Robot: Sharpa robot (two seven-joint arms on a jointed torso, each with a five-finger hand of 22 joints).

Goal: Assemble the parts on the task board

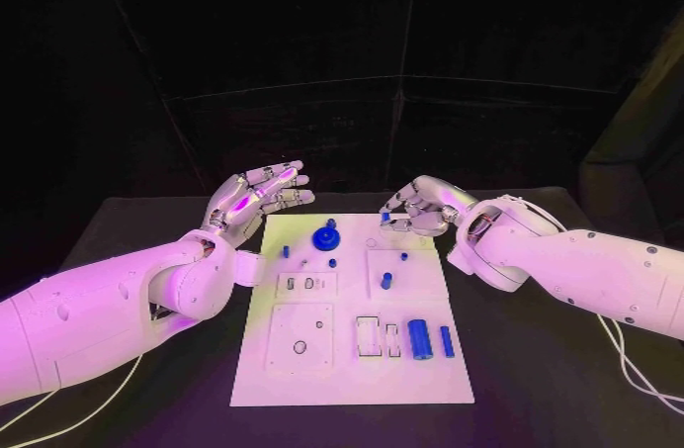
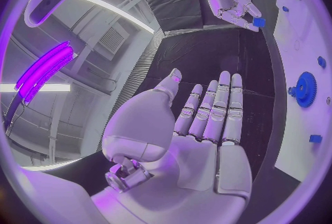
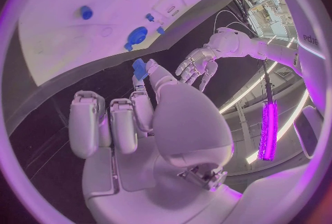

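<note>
Your left hand (image 1: 257, 197) floats just past the far left corner of the task board (image 1: 352, 369). Its palm faces sideways, its fingers are straight, and it holds nothing. Your right hand (image 1: 421, 211) hangs over the far right corner of the board. It pinches a small blue part (image 3: 140, 68) between thumb and fingertip, and its other fingers are curled in.

From the head camera that part is only a tiny blue speck. The right wrist camera shows it as a flat little block. The left wrist camera shows the bare left palm.

The board is a white plate. A blue gear (image 1: 326, 238) stands near its far end. A blue cylinder (image 1: 421, 338) lies near its near right side.
</note>
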